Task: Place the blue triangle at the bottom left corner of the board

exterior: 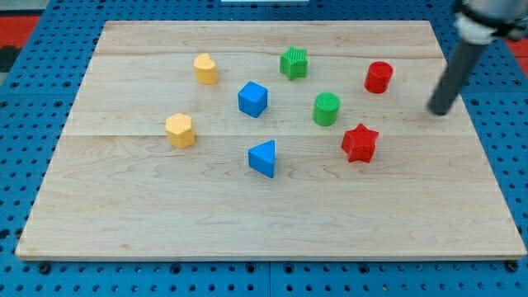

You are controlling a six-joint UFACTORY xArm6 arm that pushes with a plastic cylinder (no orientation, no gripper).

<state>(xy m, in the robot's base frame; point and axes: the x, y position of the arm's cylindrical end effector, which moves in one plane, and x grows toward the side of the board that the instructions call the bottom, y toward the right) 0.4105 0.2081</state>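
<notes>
The blue triangle (263, 158) lies near the middle of the wooden board (124, 223), a little below centre. My tip (440, 110) is at the view's right side, far to the right of the blue triangle and slightly above it. It touches no block. The red star (360, 143) and the red cylinder (379, 77) lie to the left of the tip, between it and the other blocks.
A blue cube (253, 99) sits above the triangle. A green cylinder (327, 109) and a green star (293, 63) lie up and to the right. A yellow heart-shaped block (205, 69) and a yellow hexagon (180, 130) lie at the left.
</notes>
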